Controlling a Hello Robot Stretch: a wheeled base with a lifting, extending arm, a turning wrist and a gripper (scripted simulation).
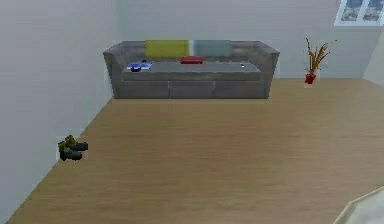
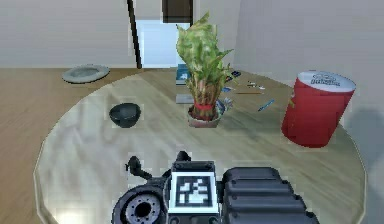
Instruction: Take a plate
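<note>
A flat grey-green plate [image 2: 86, 73] lies at the far left, at or just past the round table's [image 2: 80, 150] far rim; I cannot tell which. My gripper [image 2: 133, 167] is at the bottom of the arm side view, left of a white marker square [image 2: 195, 192]. Its thin dark fingers stand over bare tabletop, so it holds nothing. The plate is well beyond the gripper, farther out and to the left.
On the table stand a small dark bowl [image 2: 125, 114], a potted leafy plant [image 2: 205, 70], a large red cup [image 2: 317, 107] and small blue items [image 2: 250, 88]. The forward view has a grey sofa [image 1: 190, 70], a red-potted plant [image 1: 313, 65], dark shoes [image 1: 71, 148] and open wooden floor.
</note>
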